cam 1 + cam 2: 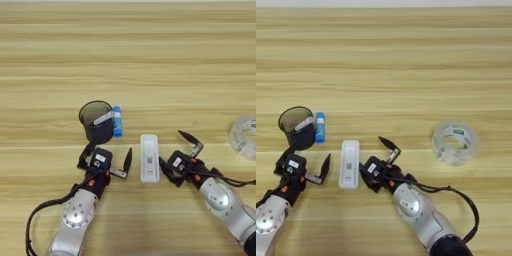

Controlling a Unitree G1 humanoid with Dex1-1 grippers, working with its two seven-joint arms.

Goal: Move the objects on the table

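Left gripper (106,159) sits just near of the black mesh cup (96,121), fingers spread wide and holding nothing; its left finger reaches up beside the cup's base. The cup stands upright with a whitish stick (103,118) lying across its rim. Looks light and thin-walled, likely to tip or dent; best taken low around the body.

The blue tube (117,121) lies touching the cup's right side, lengthwise far to near. Small, rigid, probably rolls; pinch across the middle.

The white test cassette (149,157) lies flat on the table (150,60), between the two grippers. Stiff, light, low profile; grip across the long edges.

Right gripper (181,152) is just right of the cassette, fingers parted and empty.

A clear tape roll (455,142) sits well apart, far right.
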